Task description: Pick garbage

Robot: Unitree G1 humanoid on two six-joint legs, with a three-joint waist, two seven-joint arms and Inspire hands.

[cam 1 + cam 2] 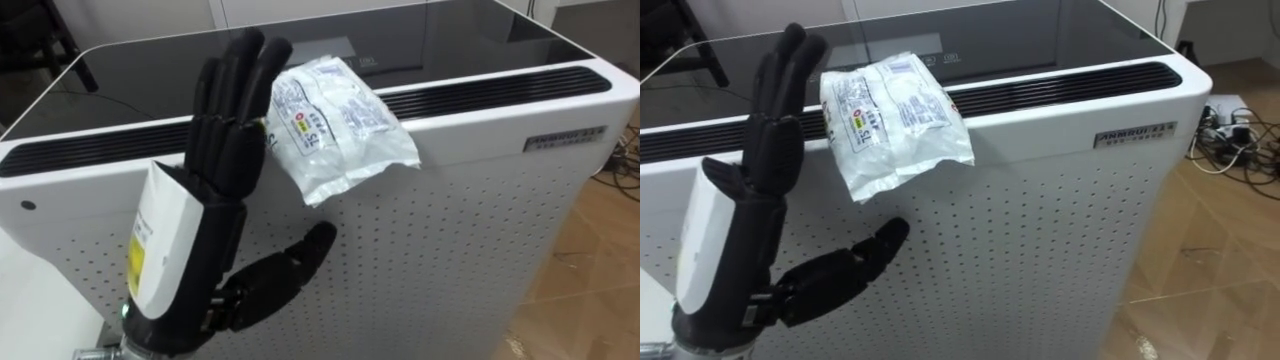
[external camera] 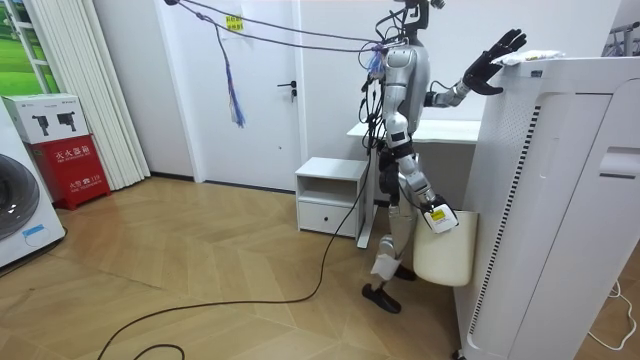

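The black left hand point(image 1: 215, 190) rises from the lower left of the eye views, its back to the camera. It is spread wide and holds nothing: the fingers point(image 1: 235, 80) stand straight and close together, and the thumb juts out low towards the right. The fingertips are against or just beside the left edge of the crumpled white plastic packet with red and green print point(image 1: 335, 120).

The packet lies in the upper middle of the frame, on the front top edge of the tall white box-shaped appliance point(image 1: 480, 230). It covers part of the long black slatted vent point(image 1: 500, 90), and one wrinkled corner hangs over the perforated front panel. The appliance's top is glossy and dark.

In the room view the robot stands by the appliance at the right. Its right hand point(image 2: 432, 212) hangs low and holds a cream bin point(image 2: 445, 255) by the rim above the wooden floor point(image 2: 200, 260).
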